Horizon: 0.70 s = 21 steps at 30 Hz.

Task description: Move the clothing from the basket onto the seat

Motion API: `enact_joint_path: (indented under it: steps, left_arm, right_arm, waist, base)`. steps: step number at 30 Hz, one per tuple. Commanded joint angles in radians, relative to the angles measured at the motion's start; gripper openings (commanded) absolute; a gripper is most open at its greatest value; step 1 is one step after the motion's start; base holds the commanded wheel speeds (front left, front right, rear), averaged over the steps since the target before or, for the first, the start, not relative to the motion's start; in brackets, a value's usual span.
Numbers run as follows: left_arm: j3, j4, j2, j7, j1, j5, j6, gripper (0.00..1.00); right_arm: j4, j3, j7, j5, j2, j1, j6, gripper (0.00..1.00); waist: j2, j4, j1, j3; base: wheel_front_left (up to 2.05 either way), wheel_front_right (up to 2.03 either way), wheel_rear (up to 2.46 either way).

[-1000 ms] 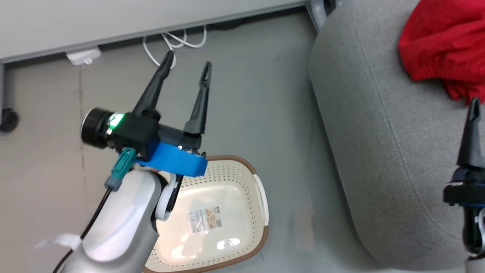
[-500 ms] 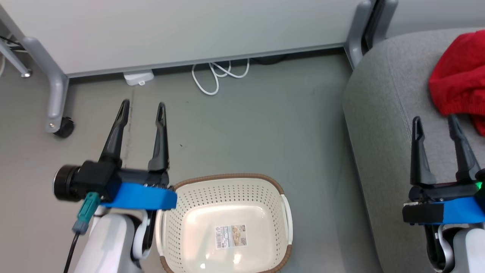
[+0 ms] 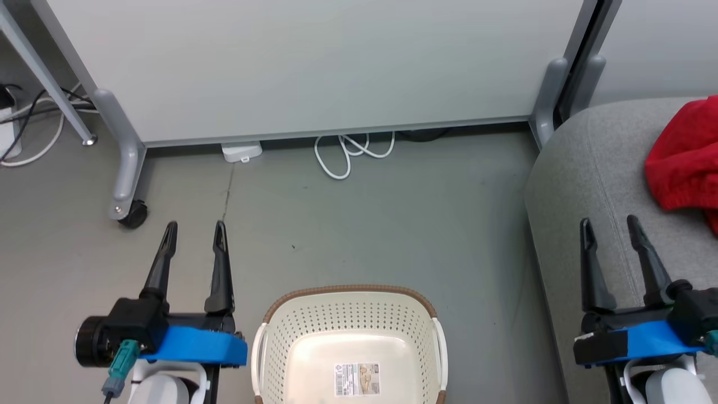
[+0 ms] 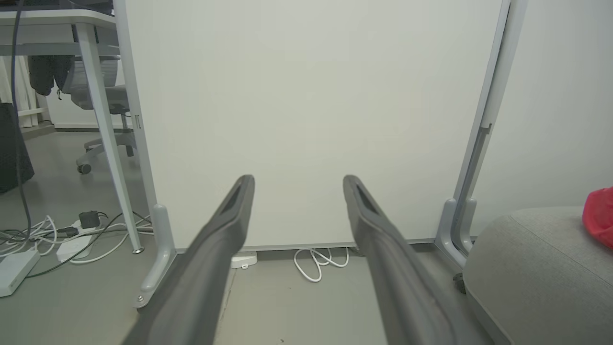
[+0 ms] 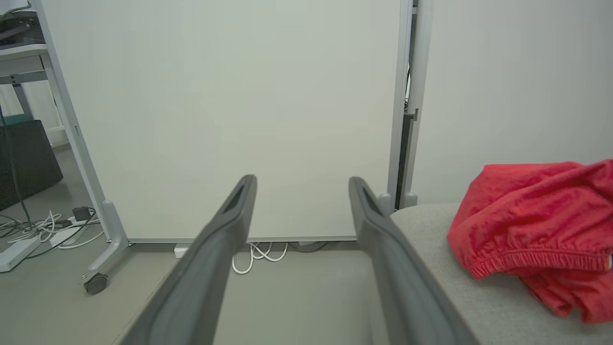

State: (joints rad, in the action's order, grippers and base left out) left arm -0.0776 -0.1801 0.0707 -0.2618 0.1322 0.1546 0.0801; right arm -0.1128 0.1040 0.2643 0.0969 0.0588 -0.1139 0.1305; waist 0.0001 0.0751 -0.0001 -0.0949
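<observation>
On the seat (image 3: 589, 179), at two o'clock from the right hand (image 3: 608, 220), found the clothing (image 3: 687, 168): a bright red bunch, resting on the grey fabric and apart from the fingertips. Made out no clear long axis in the heap; noted a gathered hem along its near edge in the right wrist view. Judged the right hand much the nearer; placed the left hand (image 3: 195, 224) well apart across the floor (image 3: 392, 224), with the red bunch near three o'clock from it. Saw both hands spread wide and holding nothing. Found the basket (image 3: 348, 290) between the two arms, at six o'clock in the head view and four o'clock from the left hand, its bottom bare but for a label sticker (image 3: 357, 379); judged little or nothing left to lift out. Could not see the basket's near part, cut off by the lower edge, nor the clothing's far side, cut off at the right edge. Could not tell one garment from two, nor read any lettering or stripe.
</observation>
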Motion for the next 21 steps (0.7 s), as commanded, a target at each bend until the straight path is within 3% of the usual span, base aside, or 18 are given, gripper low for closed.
enact_joint_path:
  steps: [1,21]
  left_arm:
    - [0.015,-0.008,-0.004,-0.005,-0.021,-0.009,0.008,1.0]
    - [0.045,-0.094,-0.019,-0.005,-0.063,-0.042,0.039,1.0]
  right_arm:
    - [-0.013,-0.006,0.0,0.0,-0.005,0.022,0.001,1.0]
    - [-0.084,-0.024,0.0,0.032,-0.009,0.085,0.001,1.0]
  waist:
    - [-0.0001,0.002,0.0001,0.019]
    - [-0.0001,-0.01,0.0001,0.08]
  base:
    - [0.0,0.0,0.0]
    - [0.0,0.0,0.0]
